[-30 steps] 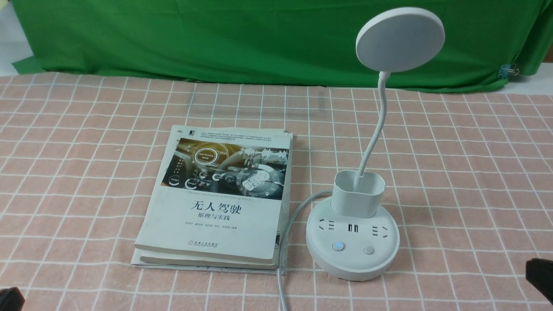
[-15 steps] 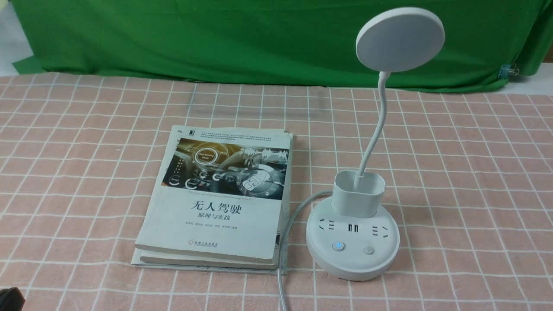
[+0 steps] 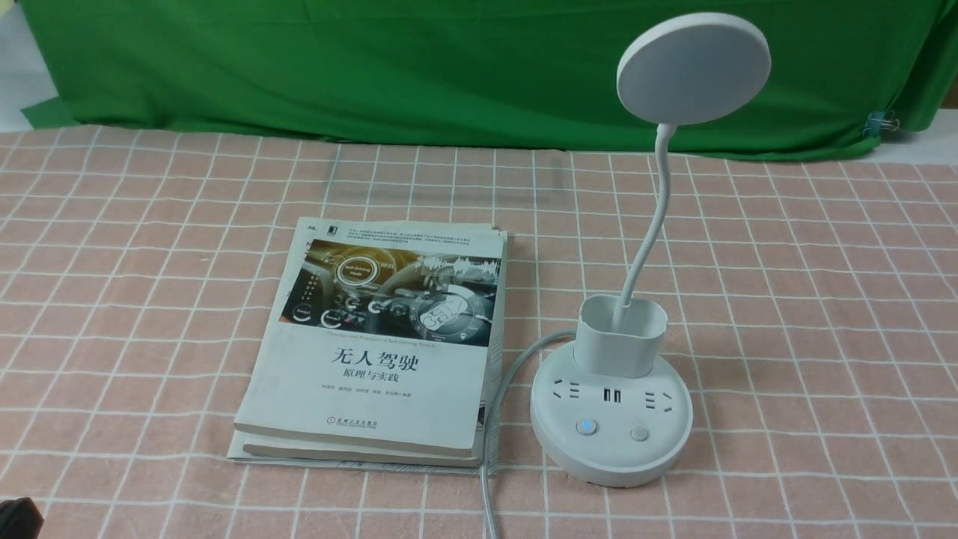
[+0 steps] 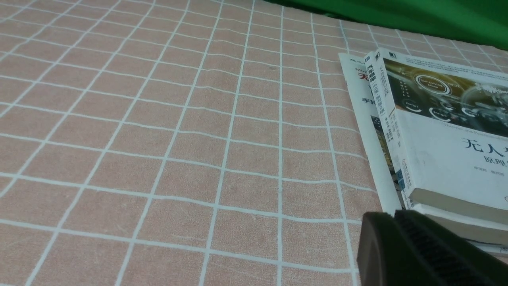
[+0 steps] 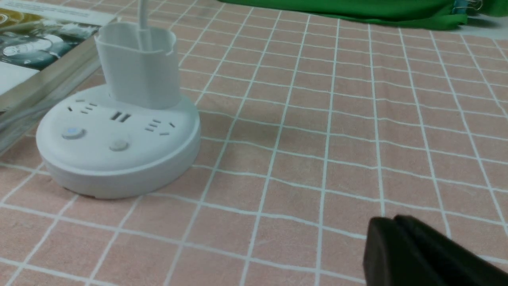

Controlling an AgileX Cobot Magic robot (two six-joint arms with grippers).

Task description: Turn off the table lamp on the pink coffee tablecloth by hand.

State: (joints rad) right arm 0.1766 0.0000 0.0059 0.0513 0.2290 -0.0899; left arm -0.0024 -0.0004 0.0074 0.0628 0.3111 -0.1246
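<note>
The white table lamp (image 3: pixel 610 408) stands on the pink coffee tablecloth (image 3: pixel 823 299) right of centre, its disc head (image 3: pixel 693 67) raised on a thin neck. Its round base carries a left button lit blue (image 3: pixel 586 427) and a plain right button (image 3: pixel 638 433). The base also shows in the right wrist view (image 5: pixel 119 147). My right gripper (image 5: pixel 393 222) is shut and empty, low over the cloth, well to the near right of the base; it is out of the front view. My left gripper (image 4: pixel 393 216) is shut and empty by the books' near left corner; only a black edge (image 3: pixel 19 516) shows in front.
Three stacked white books (image 3: pixel 378 344) lie left of the lamp, also in the left wrist view (image 4: pixel 440 135). The lamp's grey cable (image 3: pixel 490 479) runs from the base toward the near edge. A green cloth backdrop (image 3: pixel 374 67) hangs behind.
My right gripper's black tip, seen at the front view's lower right edge one second ago, has drawn back out of that view. The lamp, books and left gripper have not moved.
</note>
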